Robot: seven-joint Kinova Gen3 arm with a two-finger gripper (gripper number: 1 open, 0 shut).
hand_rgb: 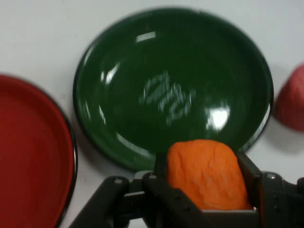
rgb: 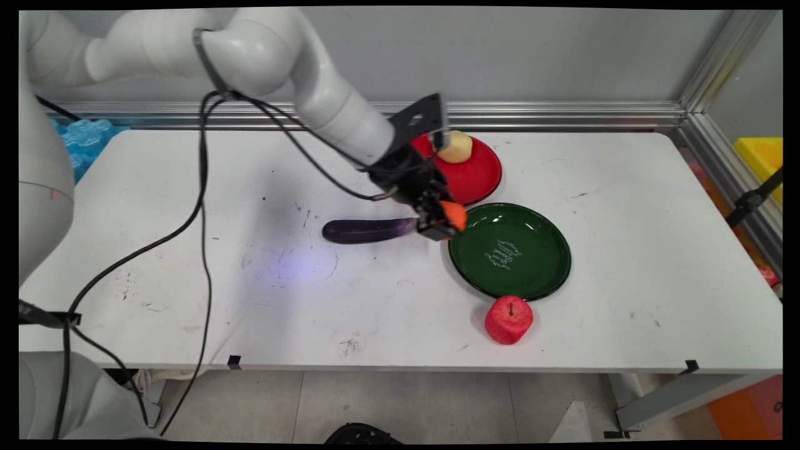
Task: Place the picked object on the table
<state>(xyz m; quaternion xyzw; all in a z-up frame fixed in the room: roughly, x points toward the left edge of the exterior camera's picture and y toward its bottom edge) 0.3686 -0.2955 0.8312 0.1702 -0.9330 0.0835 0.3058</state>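
Note:
My black gripper (rgb: 445, 224) is shut on an orange fruit-like object (rgb: 454, 215), held well above the table at the left rim of the green plate (rgb: 531, 275). In the hand view the orange object (hand_rgb: 207, 175) sits between the two fingers (hand_rgb: 161, 183), with the green plate (hand_rgb: 118, 95) lying ahead of it and bare. A purple eggplant (rgb: 365, 230) lies on the table just left of the gripper. The red plate (rgb: 481, 175) stands behind, carrying a pale yellow piece of food (rgb: 455, 147).
A red apple (rgb: 509, 319) rests on the table in front of the green plate; its edge (hand_rgb: 292, 99) shows in the hand view beside the green plate. Black cables hang from the arm over the table's left half. A metal rail runs along the back wall.

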